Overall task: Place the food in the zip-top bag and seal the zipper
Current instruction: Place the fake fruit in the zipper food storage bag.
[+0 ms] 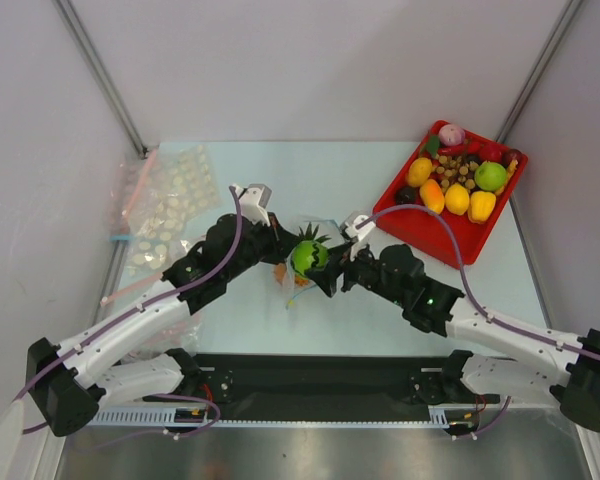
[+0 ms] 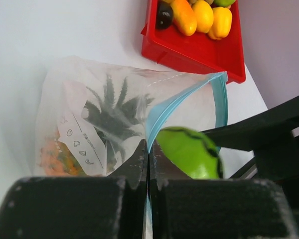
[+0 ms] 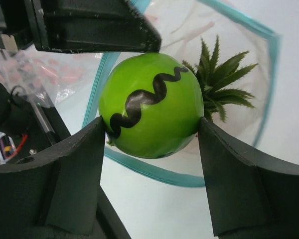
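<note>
One dark-marked green round fruit (image 3: 149,107) sits clamped between the spread fingers of the right gripper (image 3: 149,132), just at the mouth of the one zip-top bag (image 2: 79,94). One pineapple (image 2: 114,112) already lies inside. The left gripper (image 2: 148,162), pressed together, pinches the teal zipper (image 2: 162,107) rim at a single spot. Held so, the mouth could sag, and the fruit might catch the rim and roll onto the table (image 1: 250,320). One red tray (image 1: 425,232) holds several more foods.

right gripper (image 3: 150,137): fingers clamp the fruit's left and right sides
green fruit (image 3: 154,112): black wavy mark
zipper (image 3: 144,169): teal, spread apart
pineapple leaves (image 3: 222,87): inside bag (image 3: 249,55), beyond fruit
</note>
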Tool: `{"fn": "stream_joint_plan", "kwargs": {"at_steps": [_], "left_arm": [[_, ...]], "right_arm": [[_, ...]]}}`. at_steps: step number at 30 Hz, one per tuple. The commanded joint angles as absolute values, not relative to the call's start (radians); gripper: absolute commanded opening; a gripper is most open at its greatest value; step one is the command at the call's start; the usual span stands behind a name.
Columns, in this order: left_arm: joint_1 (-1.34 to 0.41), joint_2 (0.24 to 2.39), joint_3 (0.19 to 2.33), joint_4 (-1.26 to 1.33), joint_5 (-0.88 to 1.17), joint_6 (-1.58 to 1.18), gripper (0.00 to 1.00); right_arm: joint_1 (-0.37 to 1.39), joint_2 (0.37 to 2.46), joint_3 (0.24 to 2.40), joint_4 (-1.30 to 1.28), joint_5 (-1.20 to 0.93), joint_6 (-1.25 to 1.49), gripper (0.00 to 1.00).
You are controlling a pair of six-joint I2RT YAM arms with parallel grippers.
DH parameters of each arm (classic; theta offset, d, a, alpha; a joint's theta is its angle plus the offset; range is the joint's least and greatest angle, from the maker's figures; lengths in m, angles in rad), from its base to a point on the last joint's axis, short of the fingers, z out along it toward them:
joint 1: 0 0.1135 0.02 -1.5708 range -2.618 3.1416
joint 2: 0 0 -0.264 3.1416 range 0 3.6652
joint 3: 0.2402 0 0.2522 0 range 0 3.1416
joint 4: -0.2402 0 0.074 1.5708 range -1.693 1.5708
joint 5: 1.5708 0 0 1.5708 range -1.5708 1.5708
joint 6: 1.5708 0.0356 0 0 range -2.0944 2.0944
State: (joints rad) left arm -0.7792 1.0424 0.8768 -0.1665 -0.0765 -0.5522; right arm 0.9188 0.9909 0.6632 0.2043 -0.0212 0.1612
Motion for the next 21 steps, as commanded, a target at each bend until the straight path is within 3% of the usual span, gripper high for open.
{"fn": "stream_joint_plan", "kwargs": {"at_steps": [1, 3, 4, 7, 16, 21], "left_arm": [[-0.784, 1.028, 0.873, -0.117, -0.011, -0.572, 0.0], [-0.785, 1.023, 0.873, -0.118, -0.008, -0.571, 0.0], [-0.785, 1.019, 0.873, -0.12, -0.008, -0.569, 0.0], [-0.785, 1.009, 0.87, -0.121, -0.021, -0.563, 0.0], [-0.785, 0.963, 0.838, -0.098, -0.069, -0.571, 0.0], [-0.785, 0.919, 0.83, -0.109, -0.12, -0.574, 0.01]], "right_arm": [[0.991, 1.048, 0.755, 0.236, 0.084, 0.088, 0.59], [1.005, 1.069, 0.767, 0.232, 0.103, 0.077, 0.66], [1.012, 1.083, 0.769, 0.23, 0.109, 0.071, 0.79], [1.029, 1.08, 0.769, 0.235, 0.107, 0.061, 0.99], [1.029, 0.962, 0.723, 0.25, 0.208, 0.078, 0.97], [1.029, 0.873, 0.715, 0.219, 0.345, 0.123, 0.82]]}}
